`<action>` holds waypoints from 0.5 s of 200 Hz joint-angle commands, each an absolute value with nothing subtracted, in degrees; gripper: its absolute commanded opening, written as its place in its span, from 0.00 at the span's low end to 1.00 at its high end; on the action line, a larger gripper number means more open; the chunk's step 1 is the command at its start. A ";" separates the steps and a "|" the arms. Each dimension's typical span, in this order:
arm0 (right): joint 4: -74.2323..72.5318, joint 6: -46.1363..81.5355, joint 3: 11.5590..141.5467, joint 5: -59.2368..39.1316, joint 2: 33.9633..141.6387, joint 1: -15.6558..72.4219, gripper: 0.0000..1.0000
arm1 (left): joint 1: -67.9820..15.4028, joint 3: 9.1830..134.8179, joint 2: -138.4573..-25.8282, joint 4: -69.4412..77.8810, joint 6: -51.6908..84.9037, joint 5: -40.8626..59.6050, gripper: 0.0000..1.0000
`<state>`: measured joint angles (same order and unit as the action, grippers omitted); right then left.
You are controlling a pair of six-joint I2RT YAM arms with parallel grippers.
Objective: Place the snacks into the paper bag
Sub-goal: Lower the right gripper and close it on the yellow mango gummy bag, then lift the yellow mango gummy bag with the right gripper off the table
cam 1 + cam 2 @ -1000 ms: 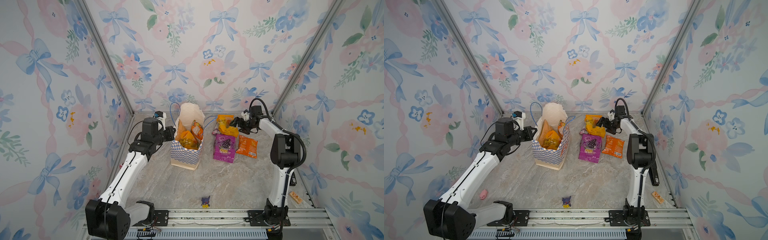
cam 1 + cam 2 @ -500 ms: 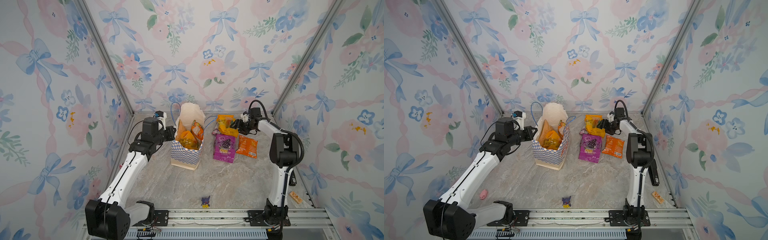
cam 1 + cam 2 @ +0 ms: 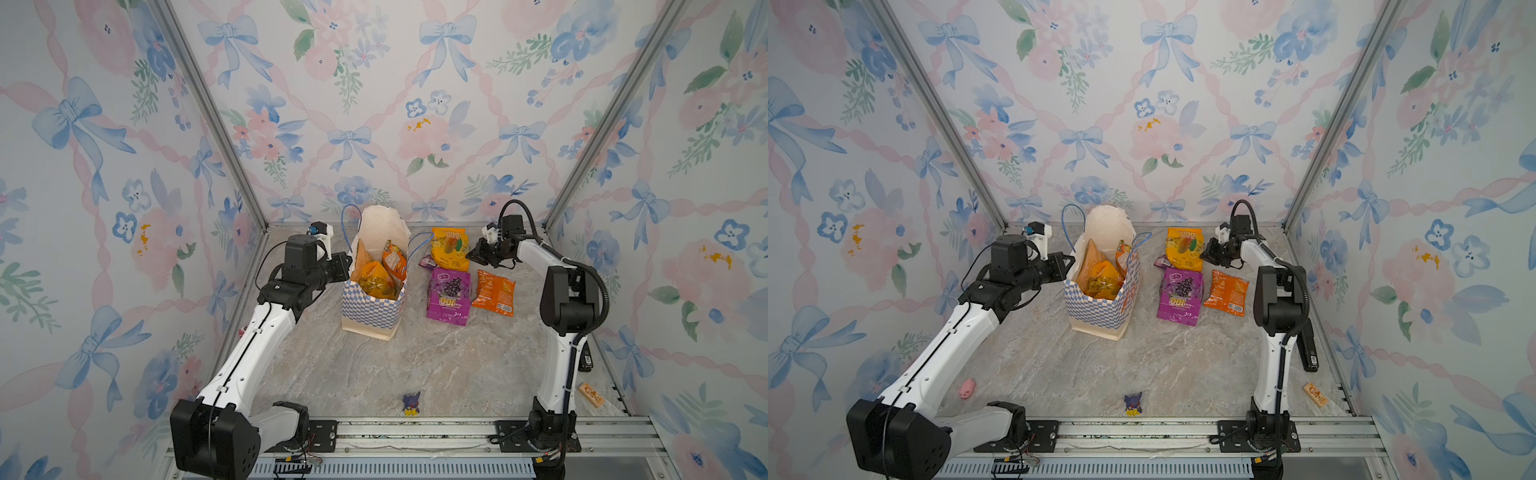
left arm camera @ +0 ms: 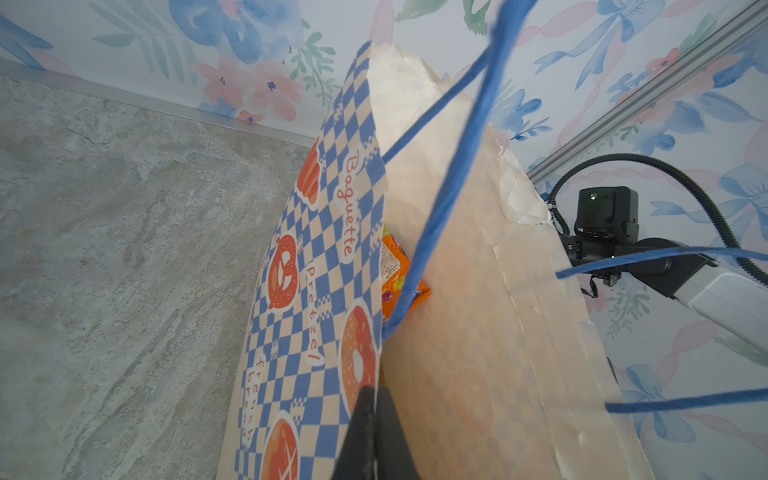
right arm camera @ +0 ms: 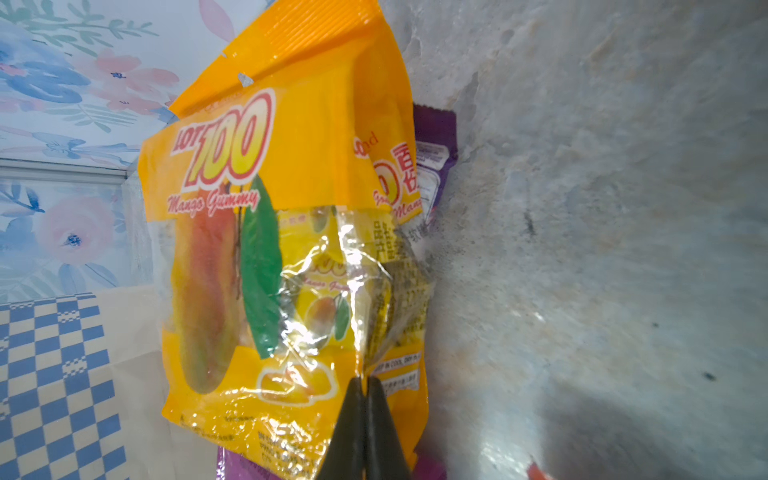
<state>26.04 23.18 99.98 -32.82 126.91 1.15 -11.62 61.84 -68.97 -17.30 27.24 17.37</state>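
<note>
The yellow Lot 100 mango gummy packet (image 3: 449, 248) lies right of centre in both top views, near the back wall. Its edge is pinched between the closed jaws of the right gripper (image 5: 365, 388). A small purple packet (image 3: 427, 262) peeks from under it. A purple grape packet (image 3: 449, 297) and an orange packet (image 3: 494, 291) lie just below. At mid-frame stands the checkered paper bag (image 3: 370, 316) holding several orange packets (image 3: 380, 276), with the left gripper (image 4: 374, 401) clamped on its rim.
</note>
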 commanded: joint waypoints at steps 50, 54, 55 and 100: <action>24.72 23.42 97.12 -36.37 122.54 -0.24 0.00 | -11.94 63.12 -68.92 -17.40 26.76 17.58 0.00; 24.28 23.58 96.77 -36.71 122.12 -0.39 0.00 | -11.94 63.11 -68.91 -17.40 26.77 17.58 0.00; 24.18 23.61 96.68 -36.81 121.97 -0.46 0.00 | -11.95 63.15 -68.91 -17.40 26.79 17.58 0.00; 15.26 29.77 92.03 -45.00 116.86 -2.98 0.00 | -11.90 63.18 -68.91 -17.40 26.89 17.67 0.00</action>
<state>22.31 25.34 94.08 -37.93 122.43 -1.06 -11.62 61.84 -68.97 -17.30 27.22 17.37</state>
